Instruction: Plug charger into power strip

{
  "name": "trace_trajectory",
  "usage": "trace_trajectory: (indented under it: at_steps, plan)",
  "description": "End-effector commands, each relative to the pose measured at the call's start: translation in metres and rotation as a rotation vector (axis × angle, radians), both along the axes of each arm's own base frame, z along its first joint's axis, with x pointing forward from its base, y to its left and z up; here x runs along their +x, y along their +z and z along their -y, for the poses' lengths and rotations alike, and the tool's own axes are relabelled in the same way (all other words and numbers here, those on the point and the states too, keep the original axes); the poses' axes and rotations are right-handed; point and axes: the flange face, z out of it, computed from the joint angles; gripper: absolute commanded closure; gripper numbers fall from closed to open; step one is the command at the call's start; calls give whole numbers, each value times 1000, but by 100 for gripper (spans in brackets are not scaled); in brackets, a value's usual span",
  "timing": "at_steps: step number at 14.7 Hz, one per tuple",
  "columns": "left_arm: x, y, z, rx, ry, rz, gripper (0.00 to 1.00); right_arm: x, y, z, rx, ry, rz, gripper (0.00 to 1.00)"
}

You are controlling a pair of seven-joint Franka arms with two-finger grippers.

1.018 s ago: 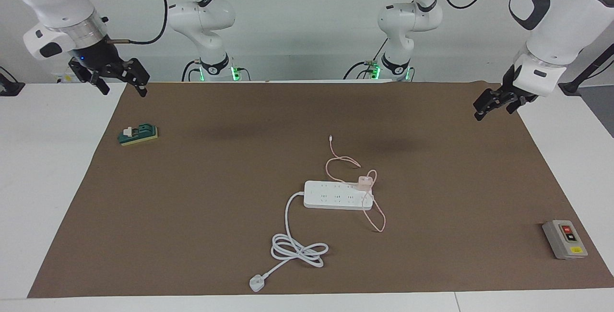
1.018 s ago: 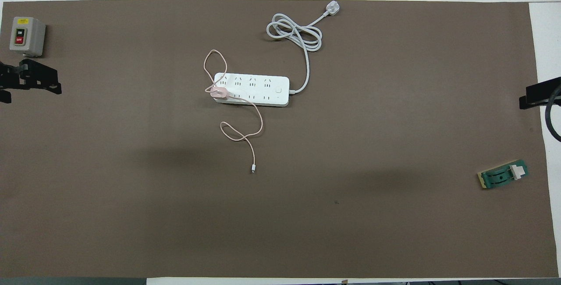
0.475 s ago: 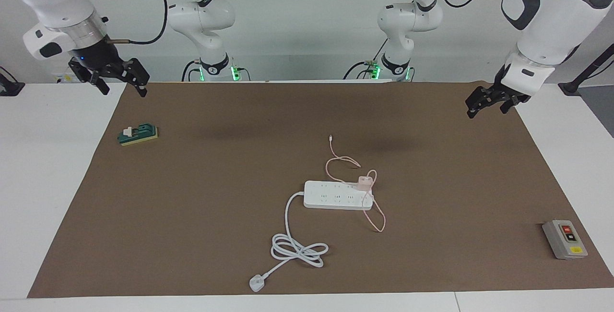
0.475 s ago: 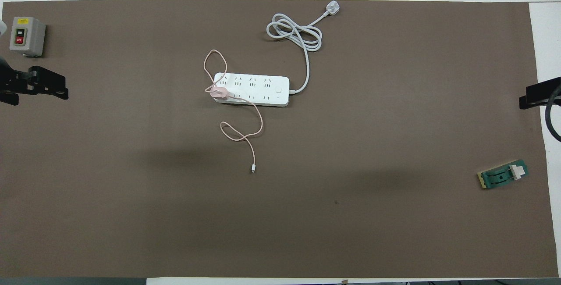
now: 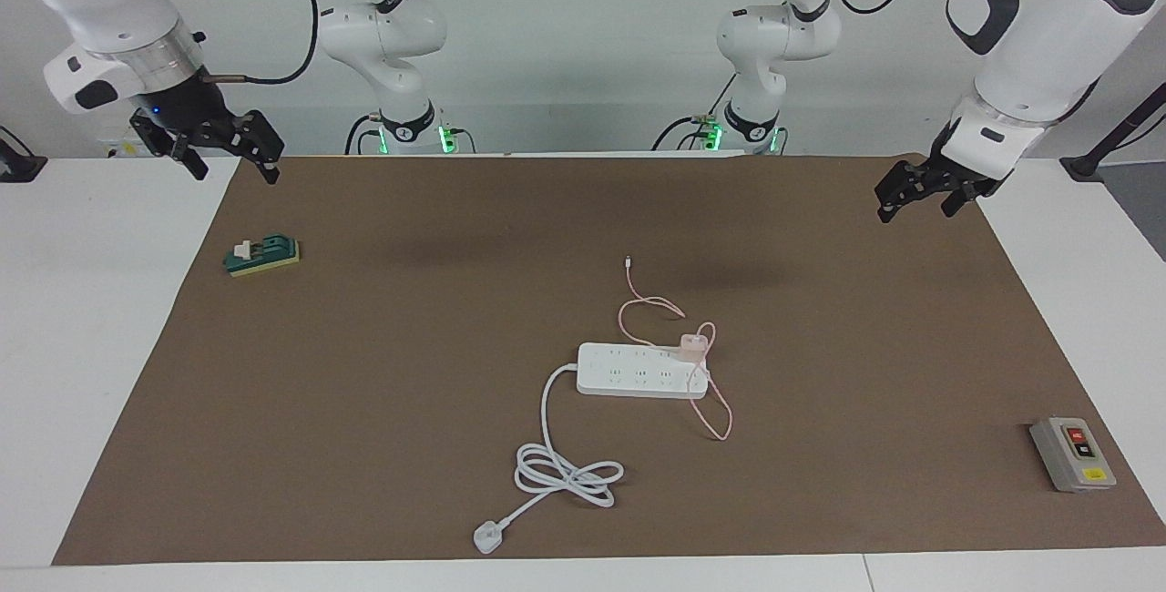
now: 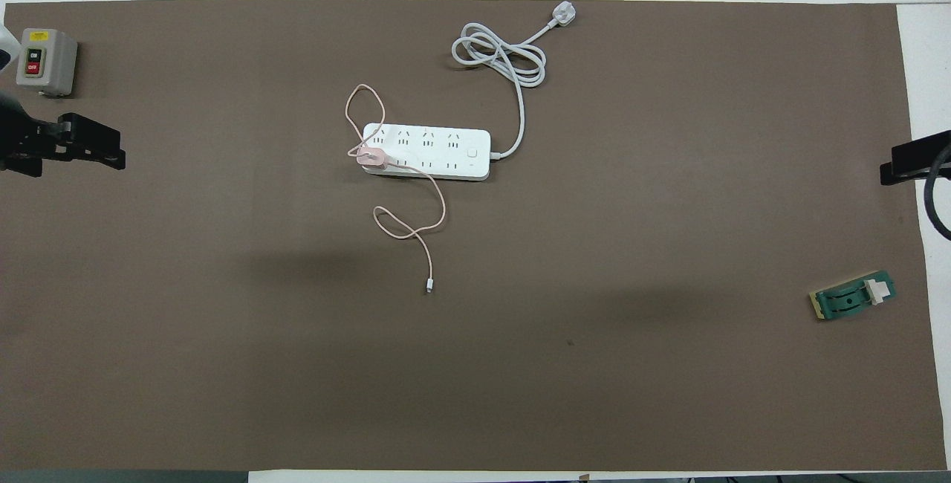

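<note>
The left end effector [image 5: 920,194] hung spread and empty at the facing view's upper right, over the mat's edge; the right end effector [image 5: 211,148] waited spread at upper left. The charger [image 5: 693,347] lay tilted on one end of the power strip [image 5: 638,370] at frame centre, apparently not seated. A good approach would descend straight over the cube, clear of its cable [image 5: 715,405], and grip its sides. The overhead view showed the socket layout and the grey switch box [image 6: 44,61]; the facing view showed both end effectors' height.
</note>
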Motion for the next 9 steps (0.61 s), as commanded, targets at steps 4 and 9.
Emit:
trace_trajectory:
  at_steps: [4,9]
  plan:
    - [-12,11,-5,-10,2,21,0,-4,3,-1,20,-13,-8,0]
    - [-14,17,-7,-10,2,34,0,-4,3,-1,20,-13,-8,0]
